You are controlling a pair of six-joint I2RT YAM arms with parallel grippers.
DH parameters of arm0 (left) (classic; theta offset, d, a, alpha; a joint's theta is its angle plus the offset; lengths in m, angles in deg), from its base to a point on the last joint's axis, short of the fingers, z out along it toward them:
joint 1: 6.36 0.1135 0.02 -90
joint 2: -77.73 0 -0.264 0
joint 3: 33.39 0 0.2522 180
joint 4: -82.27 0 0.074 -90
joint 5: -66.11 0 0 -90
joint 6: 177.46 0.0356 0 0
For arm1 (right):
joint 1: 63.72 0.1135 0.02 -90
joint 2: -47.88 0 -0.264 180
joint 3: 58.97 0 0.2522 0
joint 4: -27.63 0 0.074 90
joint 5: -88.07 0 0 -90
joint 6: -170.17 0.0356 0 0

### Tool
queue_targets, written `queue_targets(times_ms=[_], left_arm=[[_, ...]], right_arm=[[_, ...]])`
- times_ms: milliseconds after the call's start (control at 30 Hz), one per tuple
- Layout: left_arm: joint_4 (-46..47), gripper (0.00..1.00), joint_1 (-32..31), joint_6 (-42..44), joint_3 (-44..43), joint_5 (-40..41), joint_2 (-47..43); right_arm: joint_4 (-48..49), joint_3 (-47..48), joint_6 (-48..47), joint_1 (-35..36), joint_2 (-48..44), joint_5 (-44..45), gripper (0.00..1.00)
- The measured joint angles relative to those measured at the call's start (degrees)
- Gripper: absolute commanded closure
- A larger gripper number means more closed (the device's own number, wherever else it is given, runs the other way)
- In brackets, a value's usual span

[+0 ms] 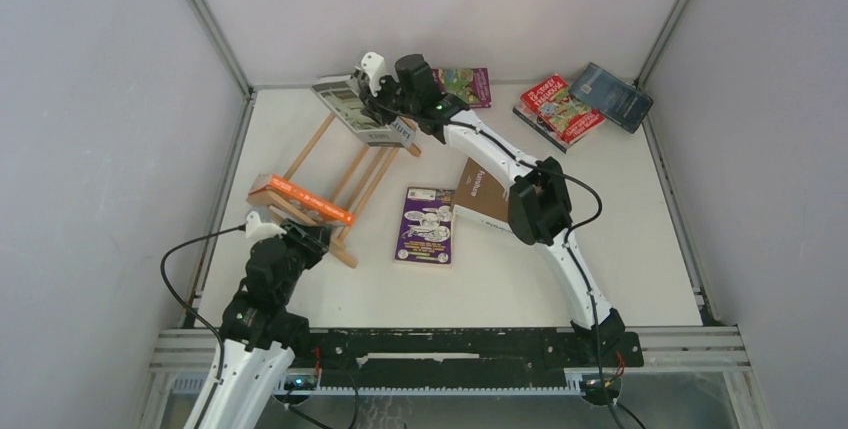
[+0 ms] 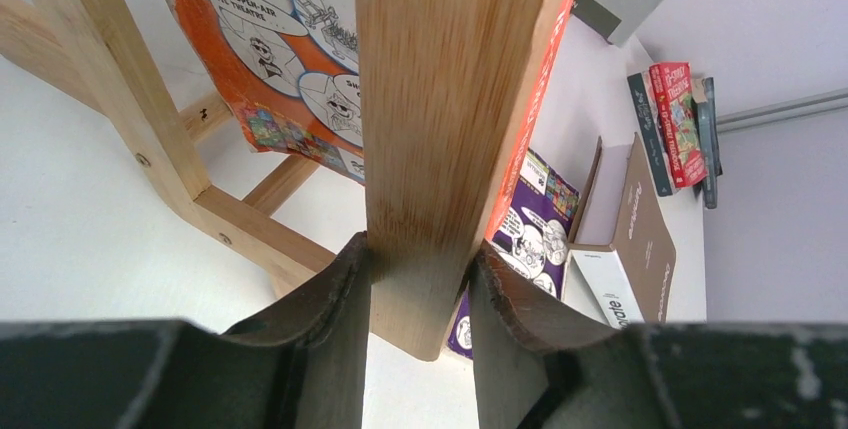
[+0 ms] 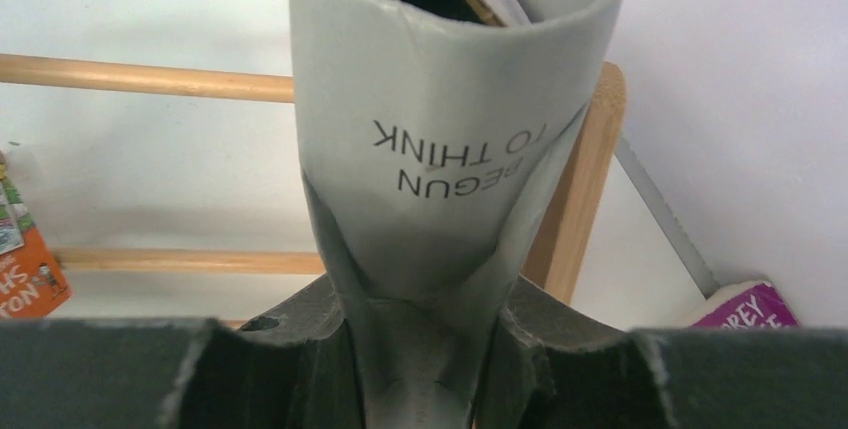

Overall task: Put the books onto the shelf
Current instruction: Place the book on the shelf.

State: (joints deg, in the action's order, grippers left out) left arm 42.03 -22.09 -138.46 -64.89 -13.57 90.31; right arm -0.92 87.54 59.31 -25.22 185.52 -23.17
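The light wooden shelf [image 1: 345,174] stands at the table's left. An orange book [image 1: 300,199] rests on its near end. My left gripper [image 1: 305,239] is shut on the shelf's near end slat [image 2: 440,149], and the orange book [image 2: 280,39] leans just behind that slat. My right gripper [image 1: 385,99] is shut on a grey-white book [image 1: 358,109], held over the shelf's far end. In the right wrist view the grey-white book [image 3: 450,149] fills the gap between the fingers [image 3: 300,319], with the shelf's rails [image 3: 150,77] behind it.
On the table lie a purple book [image 1: 427,224] and a brown book [image 1: 480,189], the latter partly under the right arm. At the back are a purple-green book [image 1: 467,84], a red book [image 1: 558,109] and a dark blue book [image 1: 612,96]. Grey walls enclose the table.
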Motion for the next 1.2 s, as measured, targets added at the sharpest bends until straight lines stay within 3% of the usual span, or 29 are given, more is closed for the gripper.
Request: queue_targets(times_ms=[133, 500, 733, 767, 800, 833, 967, 1200], left_arm=[[-1.7, 0.72, 0.0, 0.0, -0.9, 0.0, 0.0], [-4.1, 0.68, 0.0, -0.1, -2.8, 0.0, 1.5], [-6.5, 0.57, 0.0, -0.6, -4.4, 0.4, 2.4], [-6.9, 0.54, 0.0, -0.8, -4.6, 0.6, 2.4], [-7.3, 0.51, 0.0, -1.2, -4.7, 0.7, 2.4], [-7.8, 0.49, 0.0, -1.8, -4.8, 0.7, 2.3], [-9.6, 0.43, 0.0, -3.5, -6.2, 1.5, 2.3], [-10.9, 0.4, 0.0, -4.6, -8.9, 2.0, 3.8]], right_arm=[[0.3, 0.6, 0.0, -0.2, 0.5, 0.9, 0.48], [0.4, 0.5, 0.6, -0.4, 0.7, 2.3, 0.4], [0.4, -2.0, 1.7, -0.4, 0.1, 1.9, 0.35], [0.3, -2.5, 1.9, -0.3, -0.2, 1.9, 0.3], [0.3, -3.1, 2.1, -0.3, -0.6, 1.9, 0.06], [0.3, -3.7, 2.4, -0.3, -1.2, 1.9, 0.01], [-0.2, -5.7, 3.3, 0.0, -4.3, 2.9, 0.01], [0.2, -6.8, 4.8, -1.6, -11.3, 6.7, 0.01]])
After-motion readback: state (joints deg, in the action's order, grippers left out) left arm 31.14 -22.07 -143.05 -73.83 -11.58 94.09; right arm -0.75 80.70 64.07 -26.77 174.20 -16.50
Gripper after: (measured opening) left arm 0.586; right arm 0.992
